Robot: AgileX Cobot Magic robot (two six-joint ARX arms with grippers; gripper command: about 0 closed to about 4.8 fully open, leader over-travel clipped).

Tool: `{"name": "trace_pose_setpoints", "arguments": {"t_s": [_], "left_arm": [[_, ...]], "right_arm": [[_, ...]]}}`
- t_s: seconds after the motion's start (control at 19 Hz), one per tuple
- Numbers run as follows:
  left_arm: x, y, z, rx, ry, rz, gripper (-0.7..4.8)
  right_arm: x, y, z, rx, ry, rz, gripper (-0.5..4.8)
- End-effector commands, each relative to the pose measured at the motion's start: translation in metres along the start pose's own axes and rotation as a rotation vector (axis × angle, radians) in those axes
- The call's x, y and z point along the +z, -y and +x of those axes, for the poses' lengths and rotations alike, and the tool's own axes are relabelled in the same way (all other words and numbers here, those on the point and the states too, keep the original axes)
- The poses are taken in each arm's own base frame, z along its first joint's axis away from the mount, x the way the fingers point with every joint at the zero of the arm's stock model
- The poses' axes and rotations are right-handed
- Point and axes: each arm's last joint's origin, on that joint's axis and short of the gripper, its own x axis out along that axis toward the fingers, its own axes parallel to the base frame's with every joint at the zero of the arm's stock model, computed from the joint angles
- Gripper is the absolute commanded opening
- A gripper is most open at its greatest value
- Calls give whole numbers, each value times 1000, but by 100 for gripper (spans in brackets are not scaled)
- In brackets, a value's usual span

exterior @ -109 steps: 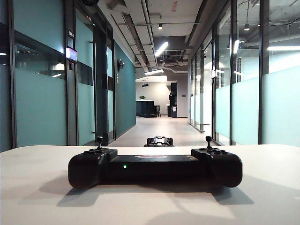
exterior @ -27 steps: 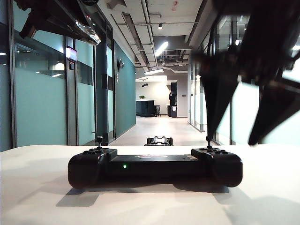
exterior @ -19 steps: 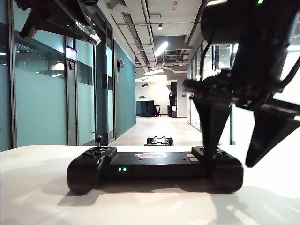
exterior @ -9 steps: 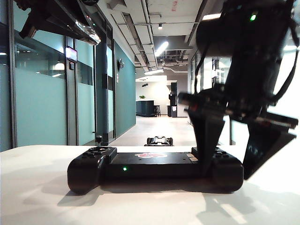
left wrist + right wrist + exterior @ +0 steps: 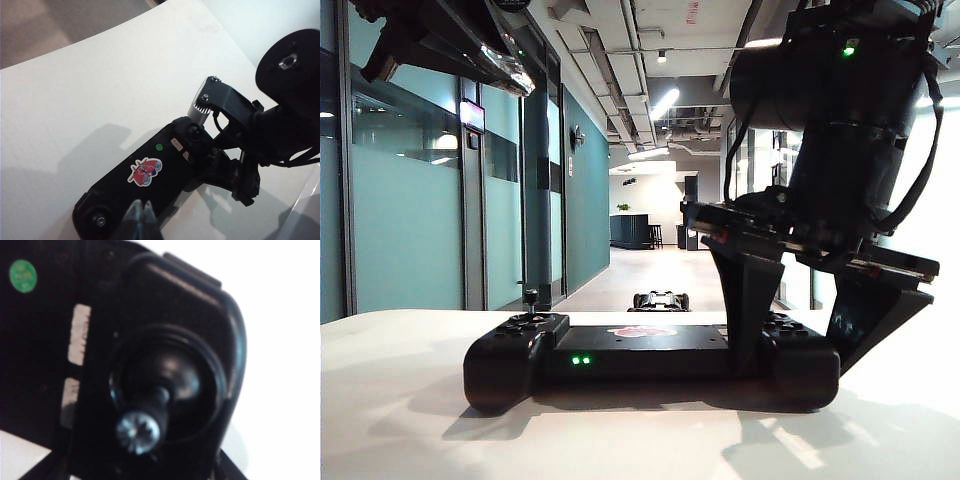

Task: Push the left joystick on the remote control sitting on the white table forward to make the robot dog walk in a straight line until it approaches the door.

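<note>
Black remote control (image 5: 650,355) sitting on the white table (image 5: 400,420), right gripper (image 5: 800,335) straddling its right handle, jaws spread wide.
Left gripper (image 5: 141,216) hovering closed high above the table; an off-axis push is risking the robot dog (image 5: 660,300) veering.

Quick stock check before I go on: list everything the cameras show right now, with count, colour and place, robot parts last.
remote control: one, black, on the table, red sticker on its middle bar.
left joystick: one, black, upright on the controller's left end, untouched.
right joystick: one, black with metallic cap, under the right pincer.
white table: one, white, foreground.
robot dog: one, dark, on the corridor floor beyond the table.
left pincer: one, black, shut, raised above the controller's left end.
right pincer: one, black, open, straddling the controller's right end.
</note>
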Motion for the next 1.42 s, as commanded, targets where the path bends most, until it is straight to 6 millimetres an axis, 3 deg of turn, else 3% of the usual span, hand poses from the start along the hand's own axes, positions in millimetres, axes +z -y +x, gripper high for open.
{"name": "trace_pose_setpoints", "arguments": {"t_s": [0.05, 0.16, 0.58, 0.74, 0.84, 1.0, 1.42], "left_arm": [[2, 1, -1, -10, 10, 11, -5], [2, 1, -1, -10, 10, 11, -5], [-1, 0, 1, -12, 2, 77, -5], [-16, -6, 10, -12, -34, 73, -5], [-24, -8, 14, -18, -60, 59, -5], [-25, -8, 14, -31, -60, 59, -5], [-25, -8, 14, -31, -58, 59, -5]], "right_arm": [[0, -1, 5, -2, -16, -1, 333], [0, 0, 6, -5, -23, -1, 277], [-6, 3, 6, -60, -79, 224, 268], [-6, 3, 6, -67, -70, 239, 211], [-5, 3, 6, -65, -66, 231, 214], [-3, 2, 6, -49, -40, 174, 312], [1, 3, 6, -91, 13, 73, 315]]}}
